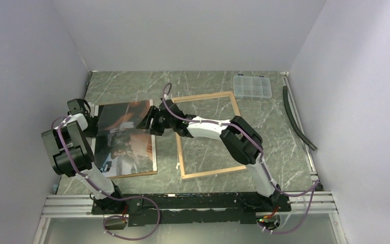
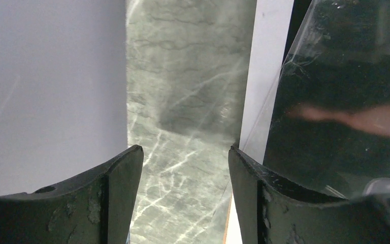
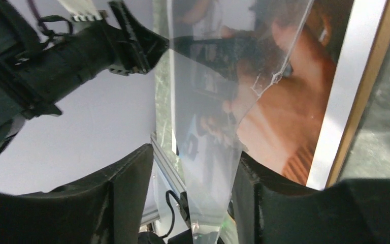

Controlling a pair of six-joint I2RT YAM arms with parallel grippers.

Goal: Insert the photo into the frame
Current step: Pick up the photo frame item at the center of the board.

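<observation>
The photo (image 1: pixel 124 137), dark with orange and skin tones, lies face up at the left on a brown backing panel (image 1: pixel 137 174). The light-wood frame (image 1: pixel 203 96) lies flat to its right, table showing through it. My left gripper (image 1: pixel 89 116) is open at the photo's far left edge; in the left wrist view (image 2: pixel 185 150) bare table lies between its fingers and the photo (image 2: pixel 345 117) is beside the right finger. My right gripper (image 1: pixel 150 122) is at the photo's right edge, open (image 3: pixel 193 152), with a lifted clear sheet (image 3: pixel 208 127) passing between its fingers above the photo (image 3: pixel 294 117).
A clear plastic compartment box (image 1: pixel 252 86) sits at the back right. A dark hose (image 1: pixel 297 119) lies along the right wall. An aluminium rail (image 1: pixel 193 201) runs along the near edge. Walls close in on the left, back and right.
</observation>
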